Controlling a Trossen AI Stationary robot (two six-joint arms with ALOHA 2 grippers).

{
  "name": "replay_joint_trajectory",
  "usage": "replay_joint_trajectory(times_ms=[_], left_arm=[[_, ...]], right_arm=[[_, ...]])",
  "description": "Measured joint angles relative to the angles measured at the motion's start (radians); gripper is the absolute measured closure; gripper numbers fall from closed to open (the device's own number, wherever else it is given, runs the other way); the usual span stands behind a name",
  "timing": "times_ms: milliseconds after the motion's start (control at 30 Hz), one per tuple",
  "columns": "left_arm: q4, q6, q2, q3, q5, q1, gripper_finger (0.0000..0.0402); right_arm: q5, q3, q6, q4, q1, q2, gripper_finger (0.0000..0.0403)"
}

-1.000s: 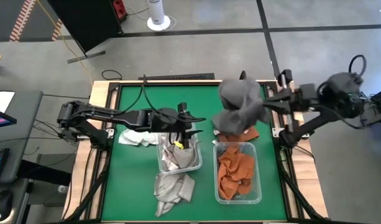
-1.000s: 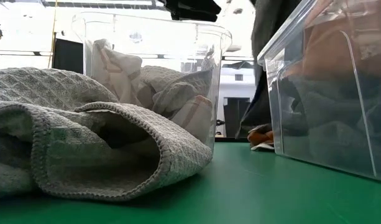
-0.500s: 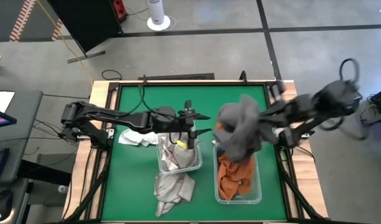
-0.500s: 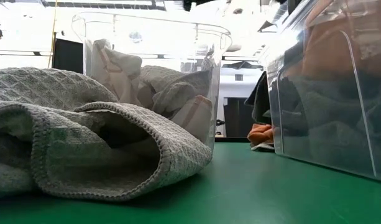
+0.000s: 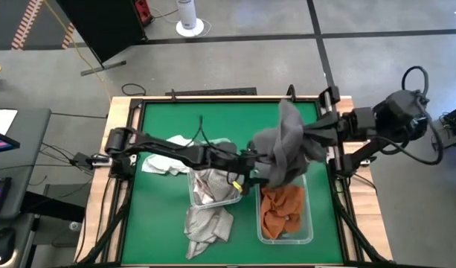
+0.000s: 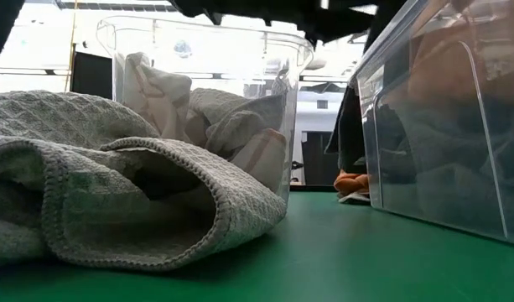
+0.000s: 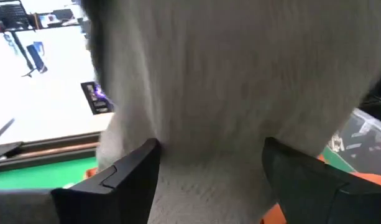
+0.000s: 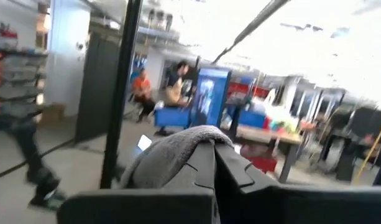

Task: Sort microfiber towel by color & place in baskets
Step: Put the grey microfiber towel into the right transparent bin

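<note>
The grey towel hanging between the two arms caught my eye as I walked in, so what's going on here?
The right gripper is shut on a dark grey towel, holding it up above the right-hand basket, which holds orange towels. The left gripper has reached across with its fingers open on either side of the hanging cloth. The left-hand basket holds light grey towels; more lie on the green table.

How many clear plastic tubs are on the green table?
2: left clear plastic tub holding pale grey towels, mid-table; right clear plastic tub holding orange towels, beside it, partly under a hanging dark grey towel.
</note>
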Motion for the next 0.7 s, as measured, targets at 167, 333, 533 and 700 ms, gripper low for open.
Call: replay_joint_trajectory(times_ms=[167,333,533,700], left_arm=[[0.005,-0.02,0.035,0.031,0.072,-0.004,0.0129],[-0.035,0.005,0.029,0.031,0.225,-0.006,0.0129],[-0.213,0.093,-0.033,0.03,0.222,-0.004,0.0129],[-0.358,0.113,-0.158,0.029,0.125,0.012,0.0129]], right_arm=[[0.061,0.0,-0.106,0.072,-0.011,-0.003,0.0384],[0.124,0.0,-0.119,0.042,-0.012,-0.032,0.0384],[0.191,0.0,-0.09,-0.065,0.001,-0.057,0.0384],[0.204,0.0,-0.037,-0.125,0.004,-0.106,0.0384]])
